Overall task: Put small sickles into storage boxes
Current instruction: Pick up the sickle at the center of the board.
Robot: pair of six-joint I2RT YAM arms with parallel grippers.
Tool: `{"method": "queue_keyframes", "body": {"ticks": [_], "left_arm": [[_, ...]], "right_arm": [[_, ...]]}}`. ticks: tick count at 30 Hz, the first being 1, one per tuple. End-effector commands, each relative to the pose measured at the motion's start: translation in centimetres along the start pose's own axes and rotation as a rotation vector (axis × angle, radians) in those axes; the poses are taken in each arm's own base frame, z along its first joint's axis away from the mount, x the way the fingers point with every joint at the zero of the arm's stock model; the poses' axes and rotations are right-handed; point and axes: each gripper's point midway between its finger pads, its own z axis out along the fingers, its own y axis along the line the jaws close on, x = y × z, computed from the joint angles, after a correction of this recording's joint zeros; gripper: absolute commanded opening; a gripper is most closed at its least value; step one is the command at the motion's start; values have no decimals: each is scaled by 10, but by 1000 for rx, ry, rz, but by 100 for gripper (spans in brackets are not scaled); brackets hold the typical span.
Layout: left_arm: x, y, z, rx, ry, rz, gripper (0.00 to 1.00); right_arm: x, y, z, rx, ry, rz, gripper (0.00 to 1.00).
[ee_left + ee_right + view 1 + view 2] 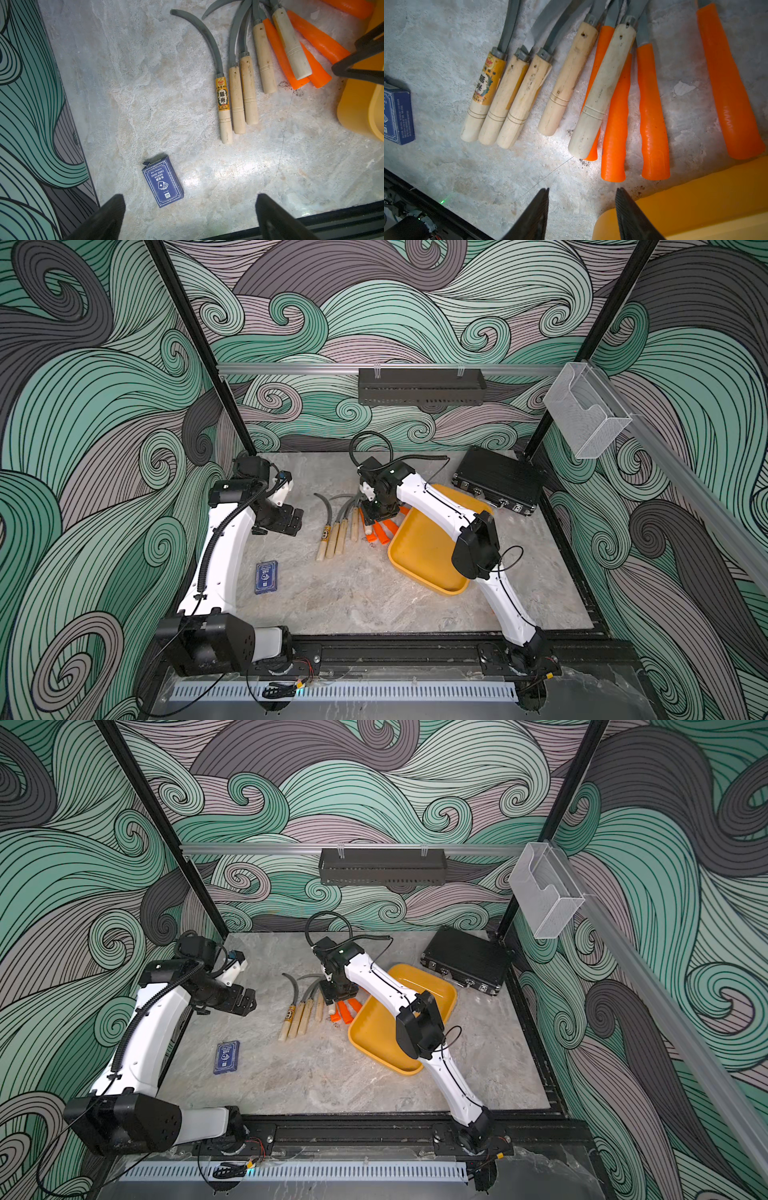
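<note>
Nine small sickles [566,83] lie in a fanned row on the marble table [374,597], mid-table, between the left arm [224,547] and the yellow-orange tray [419,564]. Their long axes run roughly front to back, handles toward the front edge, grey blades curving away toward the back wall. Five with pale wood sit on the left of the row; four with orange handles [652,116] lie just beside the tray's long side; one wooden handle [602,89] rests across an orange one. All nine are on the table, outside the tray. The tray lies slantwise, its far end near the black ribbed case [498,485].

The right arm [436,506] reaches from the front right base across the tray, elbow raised above it, wrist bent downward. The right gripper [582,190] hangs over the butt ends of the handles, jaws partway apart with only bare table between them, gripping nothing. The left arm rises from the front left base and folds forward. The left gripper [296,523] sits above the table left of the row, well apart from the sickles, jaws spread wide and empty.

The leftmost wooden handle [223,97] wears a yellow label with black Chinese characters on a white oval, too blurred to read with certainty. A blue playing-card box [163,182] lies near the left arm, with white Chinese print and a small drawing of fanned cards on its face. One orange handle bears a raised zigzag [729,122] near its butt end.
</note>
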Motion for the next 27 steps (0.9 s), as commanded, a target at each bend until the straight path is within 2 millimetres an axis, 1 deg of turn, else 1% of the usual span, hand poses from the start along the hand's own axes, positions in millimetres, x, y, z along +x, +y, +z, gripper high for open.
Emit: {"method": "queue_keyframes", "body": {"ticks": [1, 4, 9, 14, 16, 21, 27], "left_arm": [[13, 2, -8, -38, 20, 14, 99], [18, 5, -6, -60, 30, 9, 98], [29, 4, 0, -65, 58, 11, 99], [30, 6, 2, -70, 69, 10, 99], [29, 7, 2, -74, 72, 13, 99], [32, 12, 1, -110, 76, 24, 99], [39, 10, 3, -104, 82, 24, 98]], "right_arm": [[-5, 1, 12, 33, -10, 11, 52], [-7, 1, 23, 44, -12, 15, 50], [-15, -4, 30, 80, -53, 22, 49], [-14, -9, 42, 103, -42, 49, 49], [-12, -8, 48, 97, -30, 63, 49], [-12, -12, 54, 117, -31, 79, 46], [-15, -9, 56, 106, -34, 79, 44]]}}
